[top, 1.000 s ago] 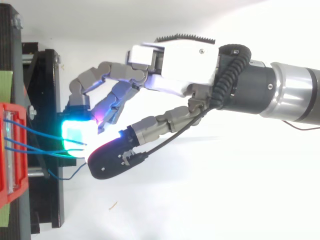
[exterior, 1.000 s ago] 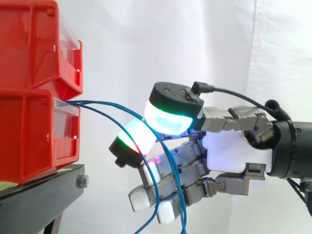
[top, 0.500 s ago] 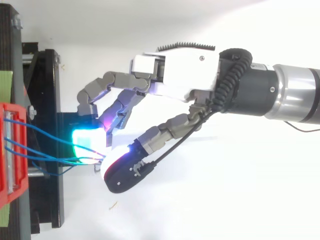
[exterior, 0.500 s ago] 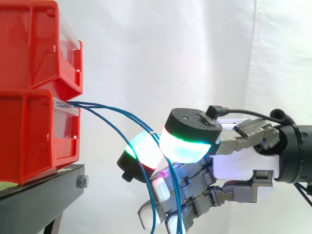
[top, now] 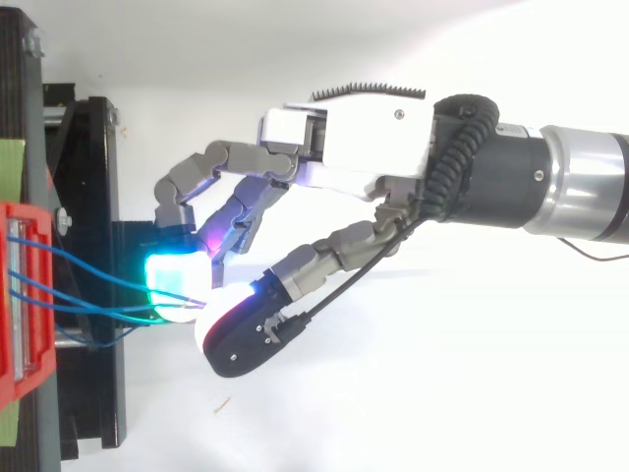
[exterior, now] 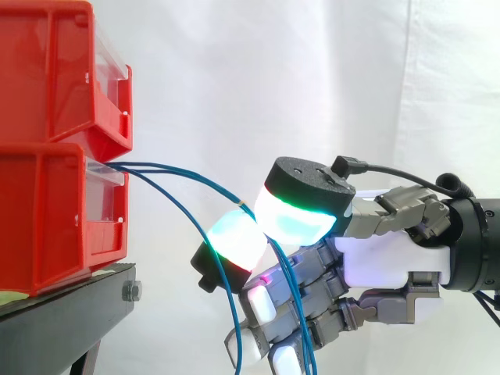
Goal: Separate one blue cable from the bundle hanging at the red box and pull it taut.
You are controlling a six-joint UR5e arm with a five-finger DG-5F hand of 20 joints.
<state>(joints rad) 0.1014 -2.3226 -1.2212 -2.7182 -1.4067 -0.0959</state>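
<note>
Hand (exterior: 387, 254) is coming in from the right in the side view and sitting just off the front of the red bins, clear of them. It's pinching a bundle of blue cables (exterior: 205, 178) between the glowing thumb pad (exterior: 301, 223) and a cyan finger pad (exterior: 234, 238). The rest of the fingers are curling underneath.

The pinched bundle is coming out of the front of the lower red bin (exterior: 47, 211) and running to the pinch in a shallow arc, not a straight line. Another strand is peeling off lower, passing under the finger pad and dropping to the bottom edge. More blue strands (exterior: 301, 312) are hanging down past the curled fingers.

In the top view the strands are fanning out from the bin and converging where the two pads are meeting.

The upper red bin (exterior: 47, 70) is sitting on the lower one. Both are resting on the black stand (exterior: 62, 320), with the white curtain (exterior: 273, 78) hanging behind.
</note>
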